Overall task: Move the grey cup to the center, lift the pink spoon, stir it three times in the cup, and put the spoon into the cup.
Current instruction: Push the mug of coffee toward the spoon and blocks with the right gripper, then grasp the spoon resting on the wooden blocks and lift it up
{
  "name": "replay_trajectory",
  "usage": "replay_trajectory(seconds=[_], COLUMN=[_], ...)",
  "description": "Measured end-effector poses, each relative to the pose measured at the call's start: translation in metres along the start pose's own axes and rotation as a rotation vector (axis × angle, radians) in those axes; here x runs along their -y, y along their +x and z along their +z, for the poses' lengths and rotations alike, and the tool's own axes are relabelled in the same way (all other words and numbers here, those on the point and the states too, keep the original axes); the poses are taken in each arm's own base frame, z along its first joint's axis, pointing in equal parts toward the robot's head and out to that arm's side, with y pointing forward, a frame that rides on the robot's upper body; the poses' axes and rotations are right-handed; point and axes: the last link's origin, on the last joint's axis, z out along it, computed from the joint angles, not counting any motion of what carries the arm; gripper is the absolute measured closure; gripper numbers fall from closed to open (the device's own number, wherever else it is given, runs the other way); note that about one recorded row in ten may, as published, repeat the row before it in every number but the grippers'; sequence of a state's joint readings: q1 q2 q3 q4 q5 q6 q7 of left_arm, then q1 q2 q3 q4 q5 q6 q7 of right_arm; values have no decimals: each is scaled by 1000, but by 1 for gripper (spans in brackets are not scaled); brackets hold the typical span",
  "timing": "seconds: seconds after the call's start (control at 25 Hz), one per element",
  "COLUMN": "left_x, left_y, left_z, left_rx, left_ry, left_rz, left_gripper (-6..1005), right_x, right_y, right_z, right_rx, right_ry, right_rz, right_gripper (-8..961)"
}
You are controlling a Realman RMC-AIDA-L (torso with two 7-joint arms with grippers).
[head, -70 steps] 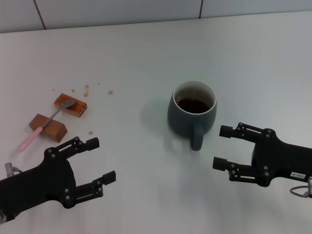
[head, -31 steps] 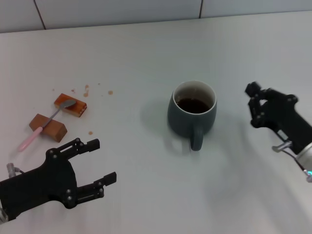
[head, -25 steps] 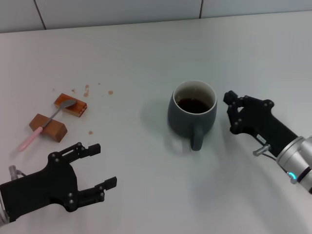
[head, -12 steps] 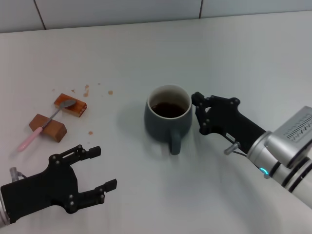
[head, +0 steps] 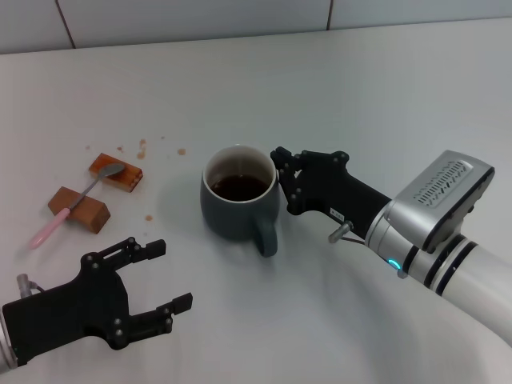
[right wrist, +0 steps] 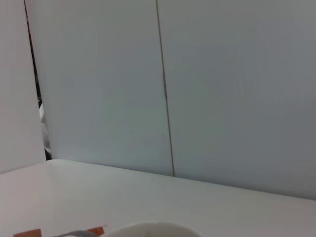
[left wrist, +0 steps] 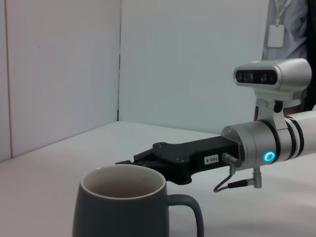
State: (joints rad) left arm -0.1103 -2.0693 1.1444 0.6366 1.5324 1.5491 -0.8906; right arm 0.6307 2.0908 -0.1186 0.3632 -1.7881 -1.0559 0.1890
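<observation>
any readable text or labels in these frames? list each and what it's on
White sticker on the right gripper, beside the grey cup: digits show upside down, seemingly "103-4", not certain.
The same sticker in the head view: too small to read.
Badge hanging on a lanyard behind the table: no legible text.
Nothing readable on the cup, pink spoon or left gripper.

The grey cup (head: 238, 194) stands upright near the middle of the table (head: 240, 88), a rounded dark blue-grey mug with a pale rim, dark brown liquid inside, and its handle turned toward the near edge. The pink spoon (head: 76, 200) lies well off toward the table's left edge, propped across two brown blocks (head: 96, 190), metal bowl on the farther block, pink handle sloping down to the table.
</observation>
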Motion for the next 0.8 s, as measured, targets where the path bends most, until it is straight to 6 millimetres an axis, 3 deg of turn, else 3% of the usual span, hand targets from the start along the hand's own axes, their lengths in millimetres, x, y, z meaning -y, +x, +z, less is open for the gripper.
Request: replay_trajectory(seconds=[0.44,0.56,0.6,0.64,0.72,0.8], left_x=[-1,-1,-1,-1,0,0], left_y=[-1,-1,-1,-1,-1,-1], left_z=[0,-1,-2,-2,-3,-4], left_rx=[-2,-2,-1,-1,-3,-5], left_ry=[4,6,7,8,15,20], left_rz=[6,6,6,6,5,4], left_gripper=[189,189,189,189,189,189], right_x=[-2,10,16,16,19,18], right_y=[-4,-6,-8,-8,-13,-14], right_z=[4,-10,-24,-24,-49,-58], right_rx=[10,78,139,139,247,278], right_ry=[-2,62,94,94,106,101], right_rz=[10,33,30,30,7,-3], right_gripper=[901,890,886,882,875,867])
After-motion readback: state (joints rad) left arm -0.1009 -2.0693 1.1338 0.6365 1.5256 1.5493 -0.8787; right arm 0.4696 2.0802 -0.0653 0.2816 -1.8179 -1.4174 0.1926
